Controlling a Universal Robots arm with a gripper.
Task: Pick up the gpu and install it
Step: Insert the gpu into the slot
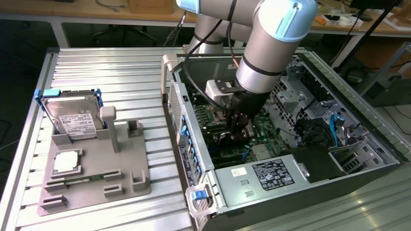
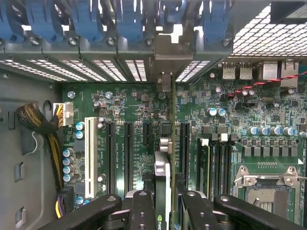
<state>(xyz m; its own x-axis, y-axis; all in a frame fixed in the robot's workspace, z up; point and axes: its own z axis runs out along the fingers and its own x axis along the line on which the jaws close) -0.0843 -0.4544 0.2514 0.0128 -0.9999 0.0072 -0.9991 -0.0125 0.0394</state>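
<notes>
Nearest my wrist camera, the gripper (image 2: 168, 203) is clenched on the gpu (image 2: 163, 177), held edge-on above the motherboard (image 2: 120, 110) slots inside the open case (image 1: 359, 173). The card looks thin, stiff and fragile (I pinch its broad faces, not the fan). A pale logo fragment shows, unreadable.

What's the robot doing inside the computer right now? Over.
Fingers shut on the gpu, card held edge-on. Gpu down inside the open case, above the motherboard slots. Nothing seen in the way. Over.
</notes>
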